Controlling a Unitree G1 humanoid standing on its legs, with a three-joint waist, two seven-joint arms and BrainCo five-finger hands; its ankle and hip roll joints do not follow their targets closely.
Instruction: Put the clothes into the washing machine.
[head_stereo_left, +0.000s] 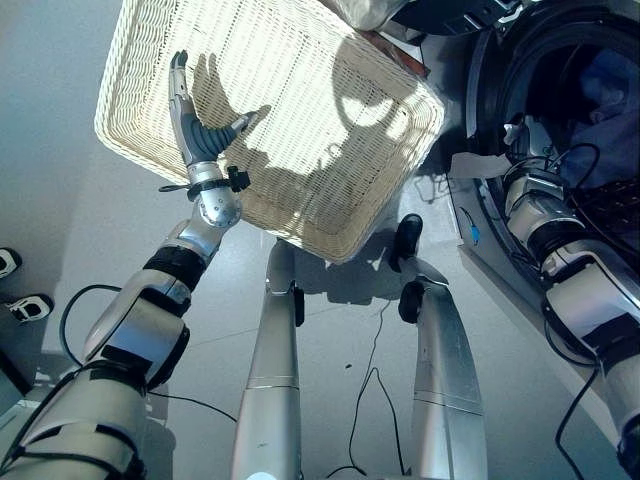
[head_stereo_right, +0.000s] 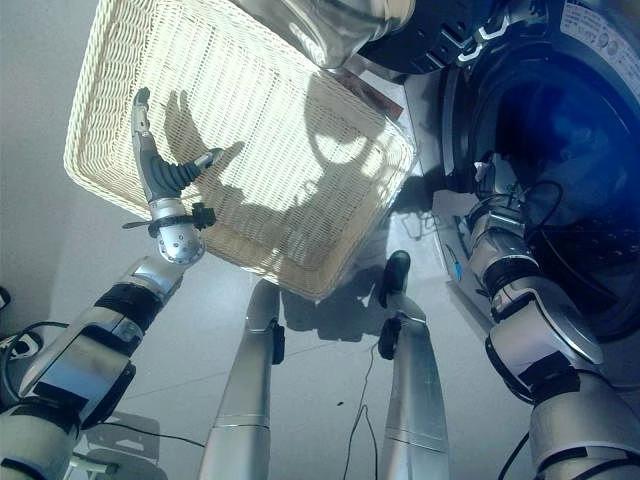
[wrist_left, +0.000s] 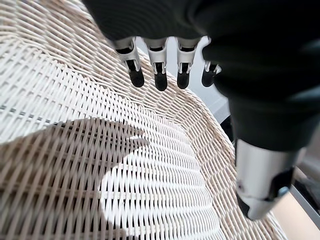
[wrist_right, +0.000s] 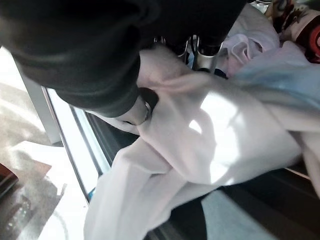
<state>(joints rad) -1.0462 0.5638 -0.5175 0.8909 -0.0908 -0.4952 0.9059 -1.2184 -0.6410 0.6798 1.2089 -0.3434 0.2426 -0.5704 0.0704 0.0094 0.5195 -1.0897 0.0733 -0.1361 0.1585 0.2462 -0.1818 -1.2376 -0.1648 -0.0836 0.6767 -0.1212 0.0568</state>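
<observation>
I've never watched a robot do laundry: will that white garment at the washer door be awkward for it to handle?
Probably floppy: the white garment folds and sags over the door's edge. It likely bunches rather than slides, since it creases around the right hand pinching it. It looks light.

Pale pink-white clothes (wrist_right: 210, 130), crumpled and folded, pinched between thumb and fingers of the right hand (wrist_right: 145, 100), draped from it over the lip of the washing machine (head_stereo_right: 560, 150). More cloth, pale blue, bunched just past the fingers inside the dark drum.
</observation>
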